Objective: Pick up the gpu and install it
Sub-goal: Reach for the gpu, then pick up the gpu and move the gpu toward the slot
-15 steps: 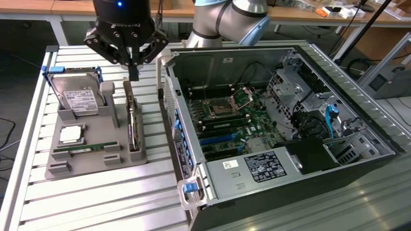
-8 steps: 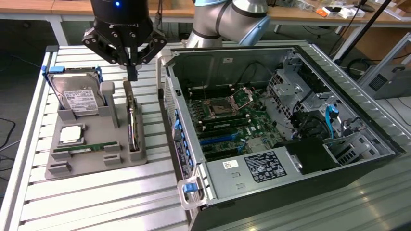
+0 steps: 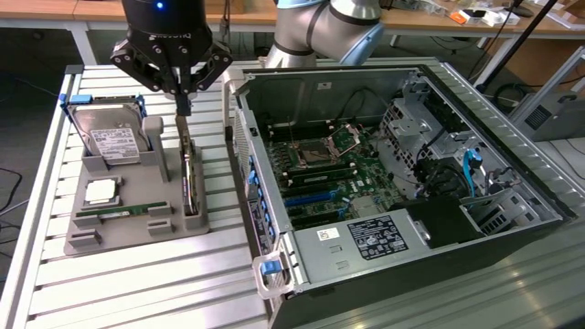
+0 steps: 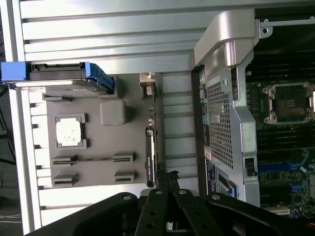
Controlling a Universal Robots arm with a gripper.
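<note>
Slatted counter w/ open PC case on the exterior view's right and a gray parts holder beside it. The gpu stands on edge in the holder's slot nearest the case. My arm's fingers are drawn nearly together above the card and hold nothing, clear of its top edge. Card's not lifted yet.

Silver-grey arm, pale-blue joint ring; black end effector, silver screws, blue light.
</note>
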